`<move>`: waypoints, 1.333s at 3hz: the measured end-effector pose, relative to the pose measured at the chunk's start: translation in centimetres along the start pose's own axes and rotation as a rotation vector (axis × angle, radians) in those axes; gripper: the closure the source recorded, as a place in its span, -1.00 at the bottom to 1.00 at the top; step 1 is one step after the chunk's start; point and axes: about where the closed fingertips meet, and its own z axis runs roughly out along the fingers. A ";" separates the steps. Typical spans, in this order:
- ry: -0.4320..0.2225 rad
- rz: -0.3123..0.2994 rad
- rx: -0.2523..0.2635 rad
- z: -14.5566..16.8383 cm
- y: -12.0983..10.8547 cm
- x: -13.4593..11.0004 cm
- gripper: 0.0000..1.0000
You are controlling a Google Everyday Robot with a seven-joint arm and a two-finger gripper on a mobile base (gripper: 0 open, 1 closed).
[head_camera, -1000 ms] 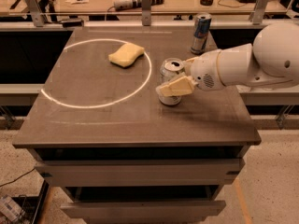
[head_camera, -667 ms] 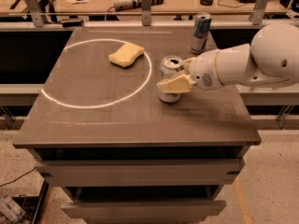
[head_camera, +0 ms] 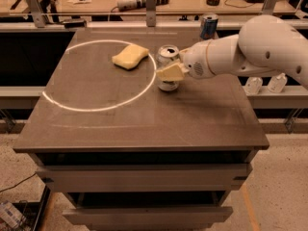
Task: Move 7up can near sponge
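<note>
Dark brown tabletop (head_camera: 144,124): right of centre, the white arm's gripper (head_camera: 169,73) has its jaws closed on the upright whitish-silver 7up can (head_camera: 166,57). Best to hold it level, ease it left, and stop just short of the pale yellow sponge (head_camera: 130,57).

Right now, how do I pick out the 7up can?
On the dark table, find the right edge of the white ring, near the yellow sponge. The 7up can stands there, held by the claw. Unlike the slimmer blue can at the back edge, it is whitish-silver.
</note>
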 end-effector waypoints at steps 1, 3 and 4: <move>0.026 0.034 0.061 2.1 -2.9 0.1 1.00; 0.036 0.050 0.079 2.6 -3.9 -0.2 1.00; 0.036 0.050 0.079 2.6 -4.0 -0.2 1.00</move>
